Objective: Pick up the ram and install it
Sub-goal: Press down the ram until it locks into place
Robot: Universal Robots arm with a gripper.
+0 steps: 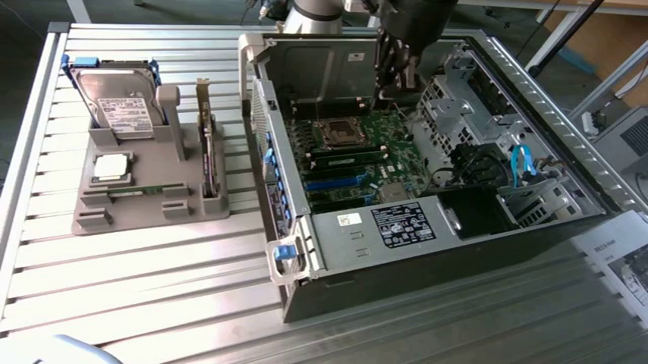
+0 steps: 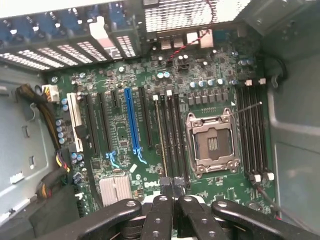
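In the exterior view the gripper [image 1: 397, 76] is seen inside the open computer case [image 1: 567, 163], above the motherboard [image 1: 350, 155]; in the wrist view its fingers [image 2: 162, 215] are closed together, the ram [image 2: 161, 132] apparently seated in a slot beside the processor socket [image 2: 212, 142], where even, square pressure is judged necessary.

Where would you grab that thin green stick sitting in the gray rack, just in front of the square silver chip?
Probably from straight above. The ram stick seems to sit on its long edge in a slot of the gray holder, so only its upper edge is exposed. Pinch its two flat faces near the middle of that edge. The holder's blocks crowd its ends, and the processor lies close beside it.
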